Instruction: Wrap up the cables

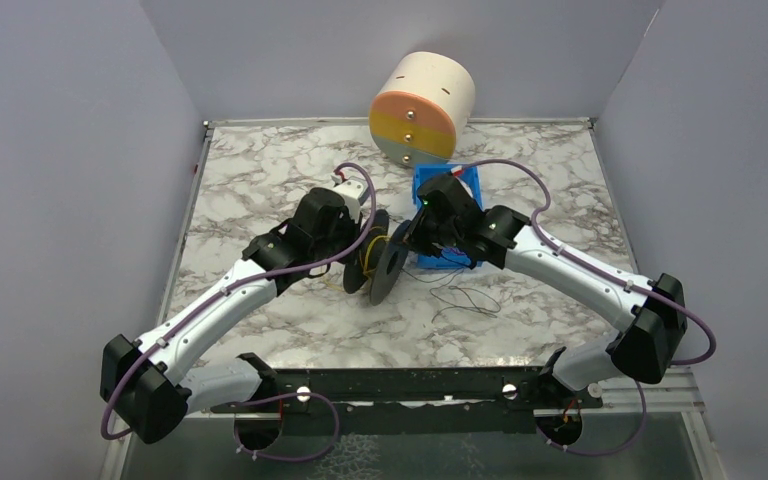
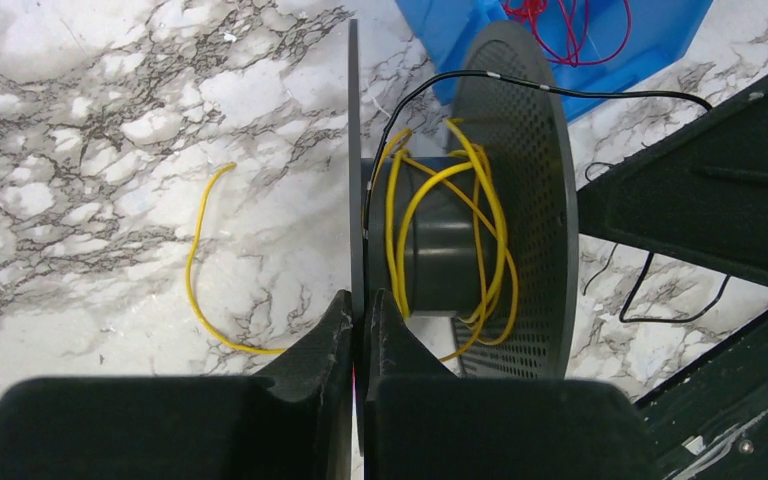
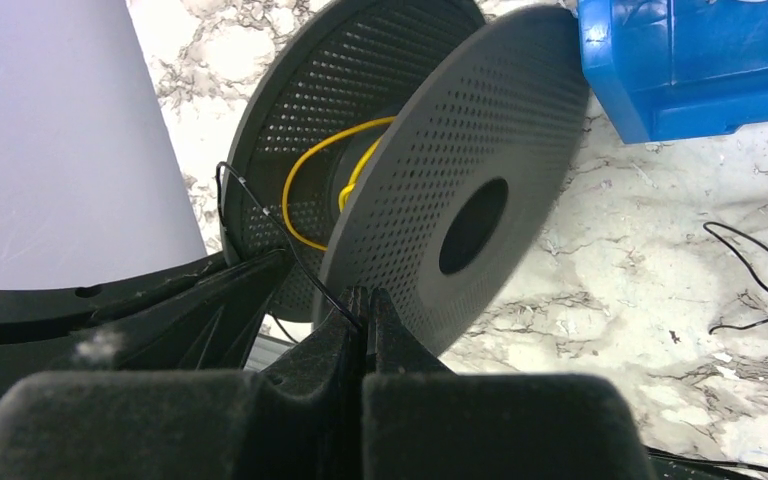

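The left gripper (image 2: 361, 305) is clamped on the left flange of the dark perforated plastic spool (image 2: 520, 180), mid-table. The right gripper (image 3: 364, 306) pinches the thin black wire (image 2: 600, 92), which is draped over the hub beside loose yellow wire (image 2: 394, 235). This looks like the winding step. Next, the black wire probably needs carrying round the hub, kept taut.

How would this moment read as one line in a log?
left hand: shut on spool rim | right hand: shut on black cable | yellow cable: looped loosely on hub | red cables: in blue bin
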`<action>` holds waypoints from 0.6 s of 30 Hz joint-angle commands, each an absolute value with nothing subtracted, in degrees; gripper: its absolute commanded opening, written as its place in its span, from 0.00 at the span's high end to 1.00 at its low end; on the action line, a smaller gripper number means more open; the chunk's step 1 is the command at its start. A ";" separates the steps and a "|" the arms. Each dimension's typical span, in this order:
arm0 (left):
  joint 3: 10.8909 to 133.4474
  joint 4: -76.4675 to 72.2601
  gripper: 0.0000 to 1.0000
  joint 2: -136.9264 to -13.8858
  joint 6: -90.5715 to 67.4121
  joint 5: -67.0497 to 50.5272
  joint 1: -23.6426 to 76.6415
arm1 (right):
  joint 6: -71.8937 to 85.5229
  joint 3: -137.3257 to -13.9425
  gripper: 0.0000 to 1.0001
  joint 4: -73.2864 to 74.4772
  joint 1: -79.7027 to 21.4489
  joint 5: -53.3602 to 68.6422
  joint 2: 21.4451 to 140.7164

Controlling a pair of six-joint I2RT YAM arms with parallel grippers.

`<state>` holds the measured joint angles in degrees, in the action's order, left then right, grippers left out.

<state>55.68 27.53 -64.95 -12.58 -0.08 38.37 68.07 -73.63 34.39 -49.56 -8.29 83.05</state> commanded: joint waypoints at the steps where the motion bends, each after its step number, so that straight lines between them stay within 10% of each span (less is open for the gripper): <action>1: 55.28 25.75 1.00 -65.47 -11.80 -0.33 38.58 | 68.47 -72.76 0.99 32.87 -50.01 -8.54 83.30; 12: 55.50 26.28 1.00 -65.25 -10.64 0.14 38.61 | 65.63 -72.18 0.99 32.33 -50.01 -10.69 81.63; 18: 56.31 27.64 1.00 -64.23 -10.45 0.35 38.66 | 58.68 -72.85 0.80 32.15 -50.01 -13.12 80.72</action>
<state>55.68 27.14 -65.28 -11.22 0.27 38.37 64.07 -72.66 33.87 -49.56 -9.37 82.72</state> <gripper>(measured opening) 0.027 0.168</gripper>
